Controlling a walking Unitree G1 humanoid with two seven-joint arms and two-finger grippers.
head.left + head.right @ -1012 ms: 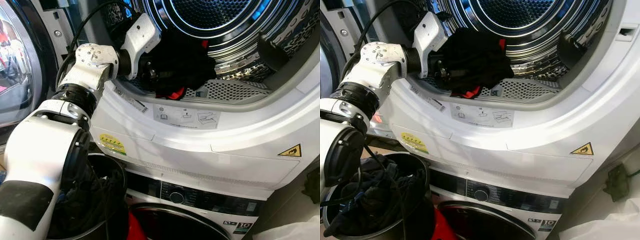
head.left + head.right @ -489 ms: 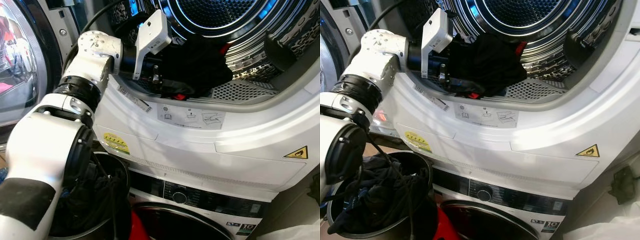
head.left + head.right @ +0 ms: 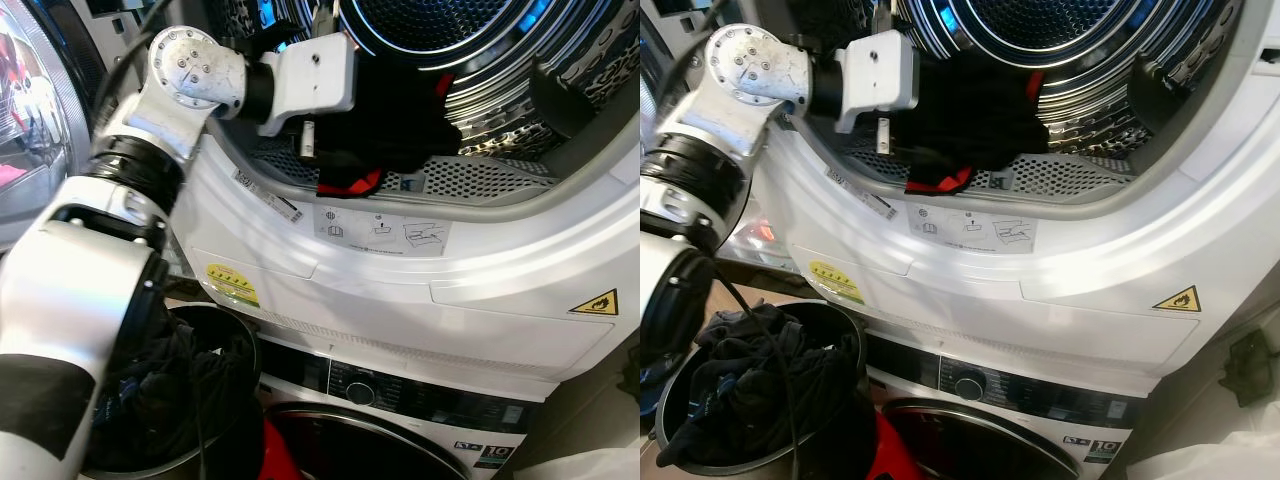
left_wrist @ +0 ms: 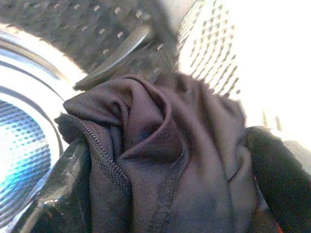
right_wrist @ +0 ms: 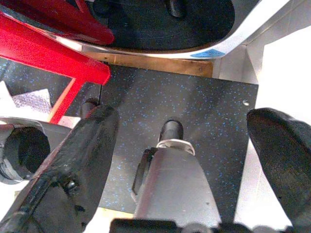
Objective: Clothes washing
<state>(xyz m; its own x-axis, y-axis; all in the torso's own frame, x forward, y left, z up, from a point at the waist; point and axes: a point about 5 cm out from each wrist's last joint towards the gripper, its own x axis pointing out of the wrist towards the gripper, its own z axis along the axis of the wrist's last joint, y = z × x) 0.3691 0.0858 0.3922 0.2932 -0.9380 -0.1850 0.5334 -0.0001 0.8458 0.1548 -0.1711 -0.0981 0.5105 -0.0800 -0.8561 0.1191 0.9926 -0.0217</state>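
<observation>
Black soft fabric garment with red trim (image 3: 395, 120) is sitting bunched at the front lip of the perforated steel drum (image 3: 480, 180); we have the left gripper (image 4: 146, 160) open around it. Limp, light; bunched folds hold best. Right gripper (image 5: 180, 145) is hanging with fingers apart.

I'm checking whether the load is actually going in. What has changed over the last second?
The left claw, open around the black garment, has lifted and pushed further into the upper drum, its wrist rolled over. The garment's red trim still lies just inside the door rim. The bucket of dark clothes below is unchanged, and the right claw still hangs open above the floor.
</observation>
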